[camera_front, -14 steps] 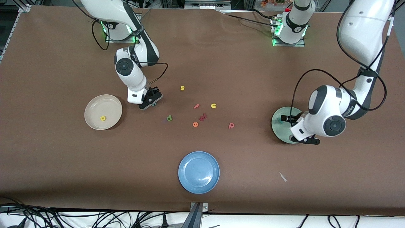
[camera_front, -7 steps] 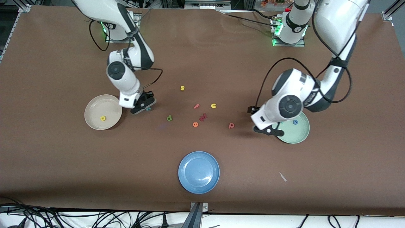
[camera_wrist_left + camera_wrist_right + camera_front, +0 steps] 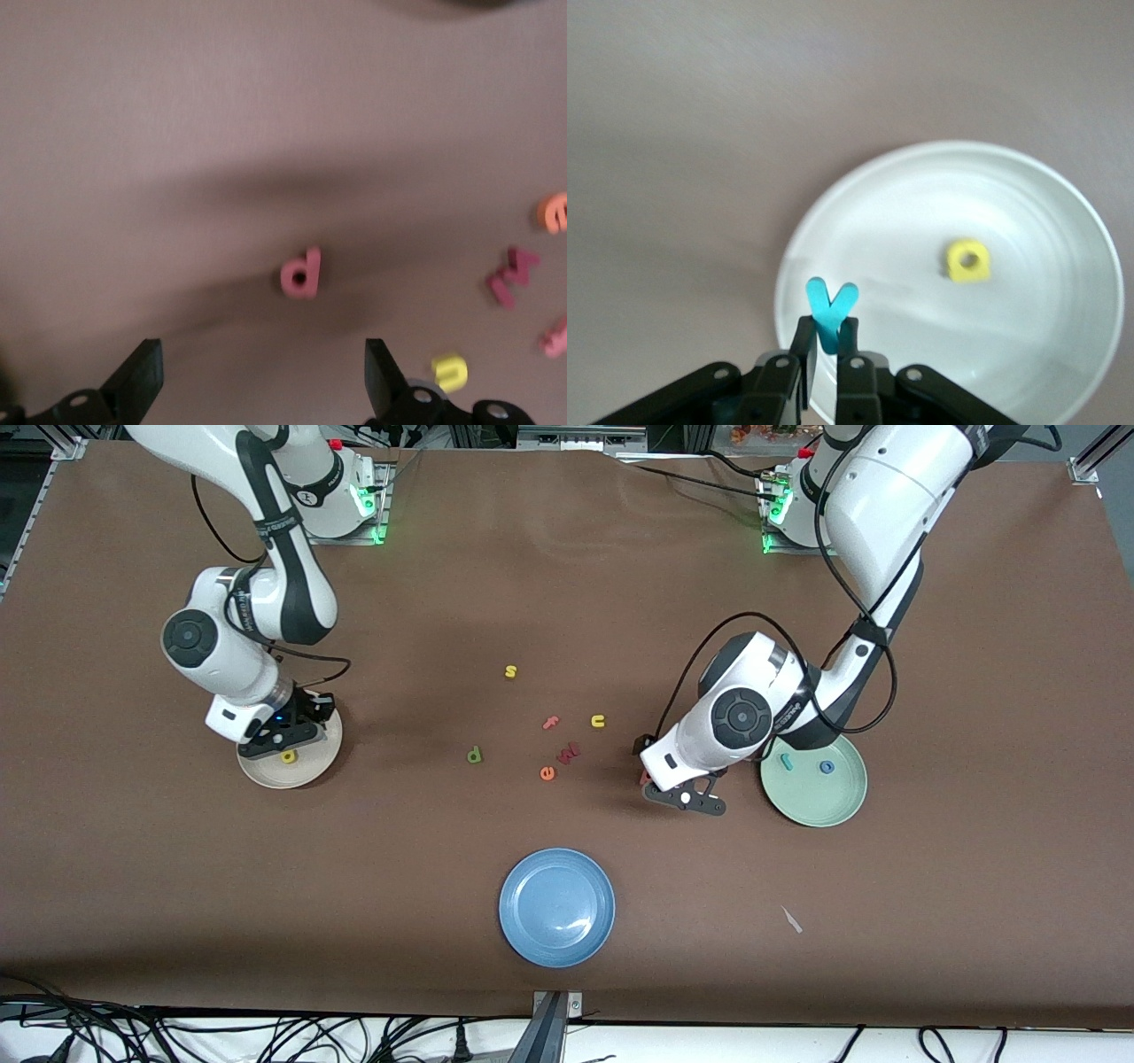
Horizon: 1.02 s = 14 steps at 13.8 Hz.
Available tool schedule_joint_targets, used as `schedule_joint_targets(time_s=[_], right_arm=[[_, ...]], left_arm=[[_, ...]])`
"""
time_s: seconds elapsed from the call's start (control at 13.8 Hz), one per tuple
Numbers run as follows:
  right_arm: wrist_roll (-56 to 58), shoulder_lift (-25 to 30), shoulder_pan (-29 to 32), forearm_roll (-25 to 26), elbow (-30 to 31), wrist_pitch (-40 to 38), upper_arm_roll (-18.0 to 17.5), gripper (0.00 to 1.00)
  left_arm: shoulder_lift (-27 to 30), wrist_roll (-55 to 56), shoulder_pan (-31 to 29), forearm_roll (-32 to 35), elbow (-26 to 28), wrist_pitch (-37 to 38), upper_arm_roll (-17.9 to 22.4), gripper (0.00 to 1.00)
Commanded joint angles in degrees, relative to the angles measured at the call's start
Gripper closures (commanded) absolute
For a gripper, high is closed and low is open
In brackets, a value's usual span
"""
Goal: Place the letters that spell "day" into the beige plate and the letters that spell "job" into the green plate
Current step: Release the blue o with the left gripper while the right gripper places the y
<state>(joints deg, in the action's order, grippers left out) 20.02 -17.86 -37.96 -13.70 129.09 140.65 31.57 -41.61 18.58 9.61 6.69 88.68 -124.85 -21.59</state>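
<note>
The right tool [image 3: 824, 354] hangs over the beige plate [image 3: 321, 769], at the rim of it, pinched tight on the teal y [image 3: 831, 312], which stands up between the fingertips. The yellow a [image 3: 288, 757] lies flat in that plate.

Taking the beige plate as the landmark, the green d [image 3: 475, 755] lies on the brown tabletop [image 3: 567, 602] well apart from it, toward the left arm's end. Farther the same way sits a loose cluster: a salmon f [image 3: 551, 723], a yellow u [image 3: 598, 721], a dark red letter [image 3: 568, 753] and an orange e [image 3: 547, 773]. A yellow s [image 3: 510, 671] lies farther from the front camera than that cluster.

The left tool [image 3: 263, 376] hangs low over the tabletop with its fingers spread wide and nothing between them; the salmon-red b [image 3: 301, 273] lies flat just ahead of the gap, touching neither finger. In the front view the tool's body covers most of that letter.

The green plate [image 3: 819, 802] sits much farther from the beige plate, at the left arm's end, just beside the left tool. In it lie the teal j [image 3: 785, 760] and the blue o [image 3: 827, 766], close together but apart.

A blue plate [image 3: 556, 906] lies nearer the front camera than the beige plate, roughly midway between the two arms' ends.
</note>
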Motion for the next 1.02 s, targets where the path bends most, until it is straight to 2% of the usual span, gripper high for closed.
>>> schedule_joint_targets(time_s=[0.0,0.07,0.22,0.36,0.58,0.73,0.95], right_arm=[[-0.2,-1.3,2.0,-1.2,0.2,-0.5,0.6,0.41],[0.3,-1.5,2.4,-1.4,-0.1,-0.5,0.5,0.00],[-0.2,-1.4,1.9,-1.6,-2.8,-1.8,0.3,0.00],[-7.8,-2.3,1.4,-1.6,-7.2,-6.2,-0.9,0.00],[-19.8,-4.8,1.3,-1.6,-14.5,-10.7,-5.6,0.00],[-26.0,-6.7,1.3,-1.7,-17.1,-10.8,-9.1,0.00],[-32.9,-11.7,1.3,-6.7,-23.2,-10.8,-13.2,0.00]], left_arm=[[-2.9,-0.6,0.4,1.7,-2.0,-3.1,0.1,0.00],[-3.5,-0.6,1.2,1.7,-1.9,-4.7,0.1,0.00],[-4.4,-0.6,2.0,2.2,-1.4,-7.3,0.1,0.02],[-5.0,-0.5,2.3,5.3,-1.2,-7.8,0.1,0.09],[-5.8,-0.5,2.8,6.0,-1.2,-7.8,0.1,0.18],[-5.8,-0.6,3.4,6.0,-1.1,-7.9,0.1,0.19],[-6.6,-0.5,3.4,8.7,-1.1,-7.9,0.1,0.20]])
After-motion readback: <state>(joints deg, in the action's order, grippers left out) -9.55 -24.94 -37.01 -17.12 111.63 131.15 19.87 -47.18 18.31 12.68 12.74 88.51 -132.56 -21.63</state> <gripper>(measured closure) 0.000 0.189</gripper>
